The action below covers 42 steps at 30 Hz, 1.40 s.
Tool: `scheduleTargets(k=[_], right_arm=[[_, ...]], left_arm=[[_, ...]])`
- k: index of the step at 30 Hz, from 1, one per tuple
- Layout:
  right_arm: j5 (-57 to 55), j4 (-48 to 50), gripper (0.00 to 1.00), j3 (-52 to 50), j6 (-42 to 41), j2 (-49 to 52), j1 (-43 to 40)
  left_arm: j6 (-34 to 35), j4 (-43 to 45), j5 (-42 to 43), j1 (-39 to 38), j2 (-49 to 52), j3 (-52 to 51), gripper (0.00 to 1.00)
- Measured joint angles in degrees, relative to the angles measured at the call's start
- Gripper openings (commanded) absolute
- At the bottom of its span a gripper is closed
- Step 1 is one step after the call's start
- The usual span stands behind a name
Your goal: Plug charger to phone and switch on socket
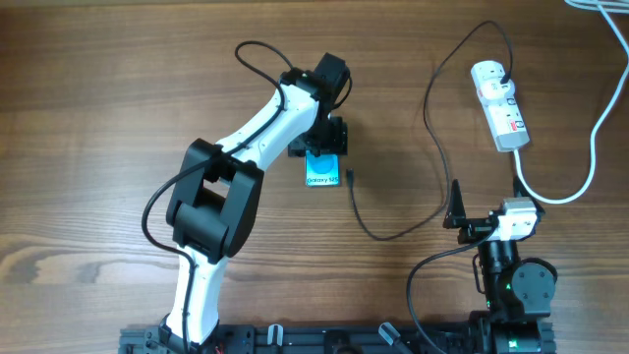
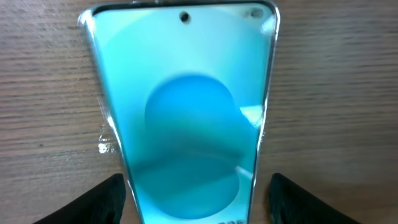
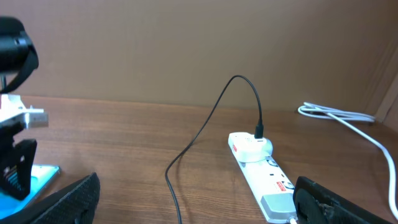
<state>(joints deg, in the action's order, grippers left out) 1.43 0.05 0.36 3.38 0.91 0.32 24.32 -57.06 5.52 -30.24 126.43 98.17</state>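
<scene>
The phone (image 2: 186, 112), with its cyan screen up, lies flat on the wooden table, and from above it shows just below my left gripper (image 1: 322, 149). My left gripper (image 2: 196, 211) is open, one black finger on each side of the phone's (image 1: 322, 173) lower end, and a gap shows on the right side. The charger (image 1: 432, 128), a thin black cable, loops from the socket (image 1: 499, 103) down to its plug tip (image 1: 350, 179), which lies just right of the phone. My right gripper (image 1: 457, 218) is open and empty, near the cable's lower loop. In the right wrist view the right gripper (image 3: 202, 205) faces the charger (image 3: 205, 124) and the socket (image 3: 270, 183).
A white adapter (image 3: 249, 146) sits in the socket's far end with the black cable rising from it. A thick white cord (image 1: 590, 147) curves from the socket along the table's right edge. The left arm (image 1: 236, 167) stretches diagonally across the table's middle left.
</scene>
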Motion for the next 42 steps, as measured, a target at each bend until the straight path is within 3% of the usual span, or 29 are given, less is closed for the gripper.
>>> scheduleTargets(k=[2,4,8,21,33,42], right_arm=[[0.0,0.0,1.00,0.0,0.0,0.0,0.0],[0.0,0.0,1.00,0.0,0.0,0.0,0.0],[0.0,0.0,1.00,0.0,0.0,0.0,0.0],[0.0,0.0,1.00,0.0,0.0,0.0,0.0],[0.0,0.0,1.00,0.0,0.0,0.0,0.0],[0.0,0.0,1.00,0.0,0.0,0.0,0.0]], left_arm=[[0.0,1.2,-0.2,0.0,0.0,-1.5,0.79],[0.0,2.3,-0.2,0.0,0.0,-2.6,0.89],[0.3,4.5,-0.2,0.0,-0.1,-3.5,1.00],[1.1,8.3,-1.6,-0.2,-0.1,-3.5,1.00],[3.9,8.0,-9.2,-3.7,0.7,-3.6,0.99],[4.6,7.8,-10.2,-3.6,1.0,-3.4,0.84]])
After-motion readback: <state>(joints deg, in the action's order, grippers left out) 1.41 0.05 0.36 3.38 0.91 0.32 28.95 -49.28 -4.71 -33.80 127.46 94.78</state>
